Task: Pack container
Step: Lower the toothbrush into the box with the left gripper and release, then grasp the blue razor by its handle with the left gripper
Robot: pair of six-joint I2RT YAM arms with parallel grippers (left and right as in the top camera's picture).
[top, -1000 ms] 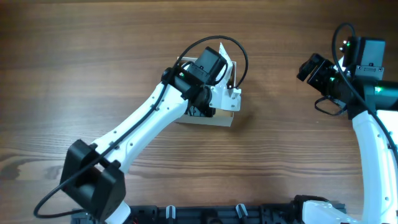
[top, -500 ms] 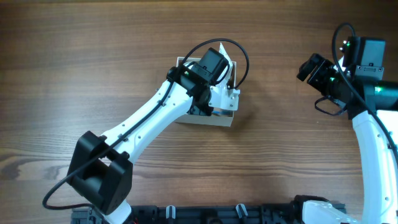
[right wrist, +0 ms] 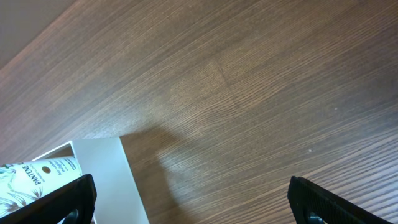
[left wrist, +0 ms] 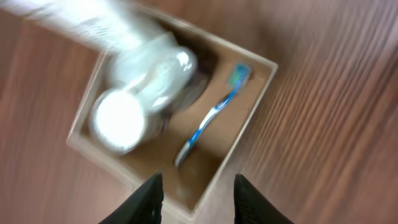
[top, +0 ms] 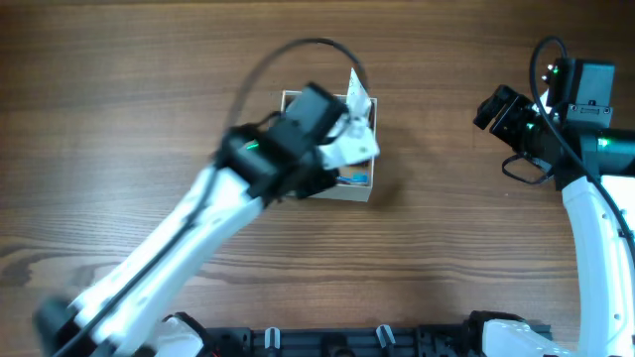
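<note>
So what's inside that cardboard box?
A blue toothbrush lies in the box beside a blurred pale bottle with a round white cap. Whatever is under the bottle is hidden.

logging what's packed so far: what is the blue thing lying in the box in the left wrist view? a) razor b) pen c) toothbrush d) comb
c, the long slim blue-and-white handle with a wider head marks it as a toothbrush, lying flat on the tan floor of the container.
</note>
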